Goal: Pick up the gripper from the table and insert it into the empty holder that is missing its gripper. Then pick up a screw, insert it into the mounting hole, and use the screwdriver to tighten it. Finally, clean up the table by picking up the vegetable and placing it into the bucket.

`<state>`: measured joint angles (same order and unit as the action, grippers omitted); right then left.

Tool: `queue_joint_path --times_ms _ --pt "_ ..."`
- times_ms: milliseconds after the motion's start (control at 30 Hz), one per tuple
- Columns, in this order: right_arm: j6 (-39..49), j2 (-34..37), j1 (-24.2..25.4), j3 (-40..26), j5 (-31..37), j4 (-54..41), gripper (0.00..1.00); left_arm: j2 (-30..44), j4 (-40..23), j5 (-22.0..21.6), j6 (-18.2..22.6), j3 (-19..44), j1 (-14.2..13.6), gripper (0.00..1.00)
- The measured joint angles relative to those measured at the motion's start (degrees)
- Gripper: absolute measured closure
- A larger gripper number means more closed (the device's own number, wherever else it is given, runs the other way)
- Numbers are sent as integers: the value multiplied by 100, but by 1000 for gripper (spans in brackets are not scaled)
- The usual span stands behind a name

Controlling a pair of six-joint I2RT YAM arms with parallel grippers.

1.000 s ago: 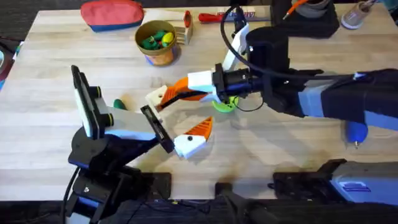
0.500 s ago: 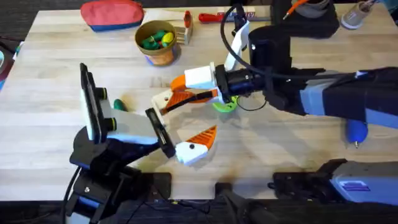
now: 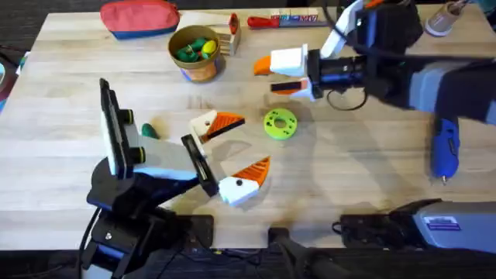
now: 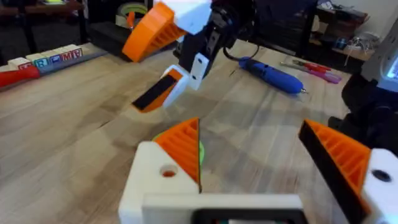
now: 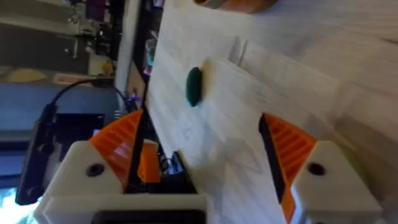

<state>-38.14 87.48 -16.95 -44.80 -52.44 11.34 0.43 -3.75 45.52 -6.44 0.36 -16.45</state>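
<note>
My left gripper (image 3: 231, 152) stands open over the table (image 3: 364, 194). Its far finger is the white holder (image 3: 201, 123), and the orange ribbed gripper wedge (image 3: 227, 121) sits in it. In the left wrist view the wedge (image 4: 183, 144) stands upright above a round mounting hole (image 4: 168, 171) that looks bare. My right gripper (image 3: 285, 74) hangs open farther back with nothing in it. The dark green vegetable (image 3: 149, 130) lies just right of the left arm's wrist camera and is also seen as the vegetable (image 5: 194, 86). The tan bucket (image 3: 196, 70) stands at the back. The blue screwdriver (image 3: 445, 151) lies far right. The screw is out of view.
A lime-green disc (image 3: 280, 123) lies between the two grippers. A red pouch (image 3: 139, 17) and a red-handled tool (image 3: 267, 22) lie along the far edge. Toy vegetables fill the bucket.
My right gripper let go of the orange wedge at the left finger's holder and drew back up and to the right. The left arm has barely moved.
</note>
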Motion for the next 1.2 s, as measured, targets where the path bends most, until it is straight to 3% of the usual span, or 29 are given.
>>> queue_joint_path --times_ms 200,433,633,700,767,967,1200 --pt "2046 -325 195 -851 1055 -2940 9 0 -2 15 0 0 0 15" --pt "3539 -529 -605 -1112 2686 -4211 9 0 -2 15 0 0 0 15" --pt "3949 -186 -1425 -1112 3840 -4169 123 -2 -2 17 0 0 0 14" --pt "4016 -85 -1606 -1112 4012 -4064 246 0 -2 17 0 0 0 14" --pt "4058 -3 -1759 -1112 4123 -3946 442 0 -2 18 0 0 0 14" --pt "4113 223 -1860 -1112 4266 -3675 719 -2 -2 20 0 0 0 16" --pt "4117 289 -1867 -1112 4325 -3631 736 0 -2 20 0 0 0 15"
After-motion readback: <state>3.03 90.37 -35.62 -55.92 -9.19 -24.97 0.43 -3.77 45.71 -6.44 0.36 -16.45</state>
